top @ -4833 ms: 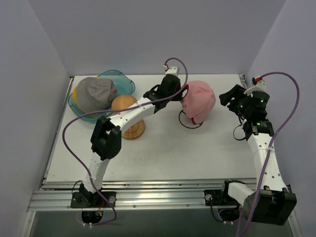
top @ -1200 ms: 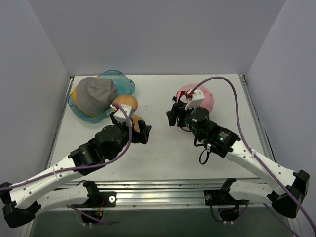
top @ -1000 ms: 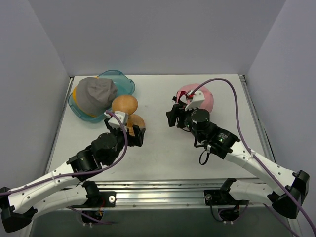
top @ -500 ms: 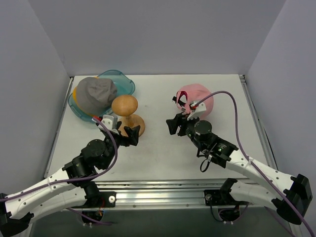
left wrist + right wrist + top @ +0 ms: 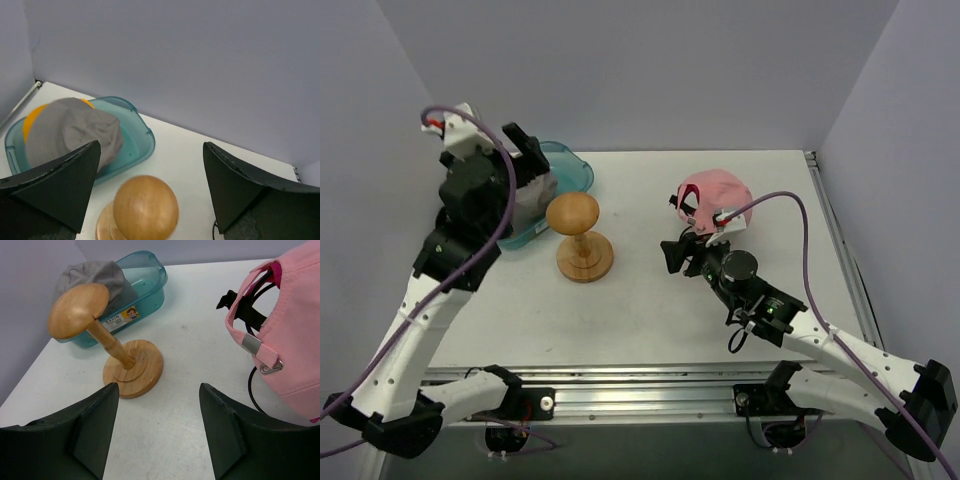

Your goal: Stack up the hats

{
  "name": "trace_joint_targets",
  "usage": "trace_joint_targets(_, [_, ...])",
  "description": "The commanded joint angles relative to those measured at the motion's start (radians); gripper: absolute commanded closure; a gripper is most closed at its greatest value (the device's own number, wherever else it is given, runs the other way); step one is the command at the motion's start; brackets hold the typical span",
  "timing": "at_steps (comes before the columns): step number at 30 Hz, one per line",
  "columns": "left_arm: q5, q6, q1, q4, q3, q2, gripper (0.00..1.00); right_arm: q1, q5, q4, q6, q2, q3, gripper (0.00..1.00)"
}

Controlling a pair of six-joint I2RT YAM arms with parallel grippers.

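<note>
The grey cap (image 5: 75, 132) sits in the tub (image 5: 140, 145), below the left gripper (image 5: 151, 145) (the nearer arm), its jaws spread wide and empty; the pink cap (image 5: 292, 340) lies just right of the right gripper (image 5: 158, 386), likewise spread and empty.

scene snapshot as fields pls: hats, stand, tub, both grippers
grey cap: in the teal tub, on top of the yellow-orange hat
yellow-orange hat: only its edge shows under the grey cap
light pink cap: on the table, right of the hat stand, apart from it
hat stand: upright, bare, beside the teal tub
left gripper: open, empty, high near the teal tub
right gripper: open, empty, well above the table beside the light pink cap
</note>
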State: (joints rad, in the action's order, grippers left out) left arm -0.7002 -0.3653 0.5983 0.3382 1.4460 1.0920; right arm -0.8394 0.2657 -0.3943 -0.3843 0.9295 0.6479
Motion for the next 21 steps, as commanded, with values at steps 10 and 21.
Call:
trace_joint_targets(10, [0.533,-0.032,-0.483,0.357,0.278,0.439,0.08,-0.015,0.044,-0.038,0.025,0.008,0.019,0.39])
trace_joint_targets(21, [0.521,0.057,-0.506,0.412,0.382,0.733,0.19,-0.024,0.046,-0.014,0.035,0.003,0.033,0.39])
